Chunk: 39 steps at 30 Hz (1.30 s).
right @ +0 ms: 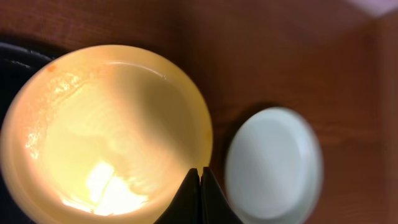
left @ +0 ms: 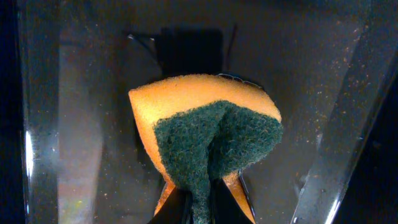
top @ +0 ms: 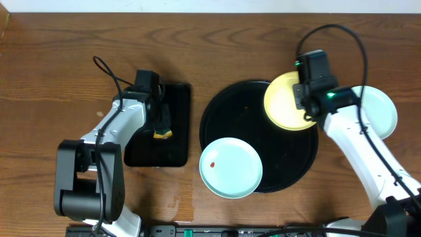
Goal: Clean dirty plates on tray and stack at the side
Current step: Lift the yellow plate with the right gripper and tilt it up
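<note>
So right now my left hand (left: 200, 208) is clenched on the sponge (left: 205, 134), orange with the green scrubby face squished into a fold, and it hangs over the small rectangular black tray (top: 148, 151) on the left of the worktop (top: 52, 79). My right hand (right: 200, 193) is shut and empty above the yellow plate (right: 106, 130), which has a bit of orange smear near its edge and sits over the back-right edge of the big round black tray (top: 289, 151). One mint plate (top: 230, 168) with a little red speck lies at the tray's front-left, poking out past the rim. The other mint plate (right: 273, 165) is off the tray, on the worktop just right of the yellow one.
</note>
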Motion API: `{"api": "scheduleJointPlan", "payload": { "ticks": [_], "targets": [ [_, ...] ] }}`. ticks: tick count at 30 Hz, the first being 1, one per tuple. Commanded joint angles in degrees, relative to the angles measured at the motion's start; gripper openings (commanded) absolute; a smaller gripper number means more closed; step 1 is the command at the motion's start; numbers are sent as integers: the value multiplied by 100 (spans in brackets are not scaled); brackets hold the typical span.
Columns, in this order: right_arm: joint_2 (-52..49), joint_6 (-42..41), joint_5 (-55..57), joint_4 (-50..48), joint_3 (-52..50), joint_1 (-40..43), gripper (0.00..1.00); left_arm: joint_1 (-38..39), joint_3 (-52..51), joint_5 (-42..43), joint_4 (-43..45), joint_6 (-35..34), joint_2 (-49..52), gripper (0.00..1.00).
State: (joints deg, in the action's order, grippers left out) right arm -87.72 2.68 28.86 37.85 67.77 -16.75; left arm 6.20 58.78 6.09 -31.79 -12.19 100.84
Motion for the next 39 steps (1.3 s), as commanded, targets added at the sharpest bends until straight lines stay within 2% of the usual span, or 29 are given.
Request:
{"api": "scheduleJointPlan", "payload": {
  "ticks": [1, 5, 7, 9, 11, 13, 16, 21, 25, 30, 32, 35, 36, 39],
  "targets": [
    [31, 796, 1084, -39, 87, -435, 1, -2, -83, 57, 28, -55, 11, 9],
    [31, 817, 1528, -166, 87, -859, 1, -2, -83, 57, 33, -55, 11, 9],
    [31, 741, 1397, -153, 87, -909, 1, -2, -83, 59, 44, -52, 11, 9],
    [31, 321, 994, -15, 85, -791, 1, -2, -83, 57, 46, -55, 11, 9],
    [28, -120, 291, 149, 85, -483, 1, -2, -83, 59, 61, -55, 11, 9],
    [22, -439, -713, 264, 79, 4, 8, -2, -83, 59, 68, -55, 11, 9],
    [-48, -481, -2369, 358, 79, 988, 19, -2, -83, 59, 83, -55, 11, 11],
    [-479, -378, -4708, 448, 79, 2516, 28, -2, -83, 59, 85, -55, 11, 12],
    [-1060, -46, -5322, 494, 79, 3123, 31, -2, -83, 59, 87, -52, 11, 12],
    [-1668, 708, -5766, 485, 79, 3241, 36, -2, -83, 59, 85, -55, 11, 15],
    [-1805, 822, -5914, 479, 79, 3241, 38, -2, -83, 59, 85, -55, 11, 17],
    [-1921, 857, -5886, 407, 79, 3244, 37, -2, -83, 59, 85, -55, 11, 39],
    [-1937, 855, -5851, 363, 79, 3244, 36, -2, -83, 59, 85, -55, 11, 44],
    [-1943, 852, -5512, 219, 79, 3244, 25, -2, -83, 59, 83, -55, 11, 55]
  ]
}}
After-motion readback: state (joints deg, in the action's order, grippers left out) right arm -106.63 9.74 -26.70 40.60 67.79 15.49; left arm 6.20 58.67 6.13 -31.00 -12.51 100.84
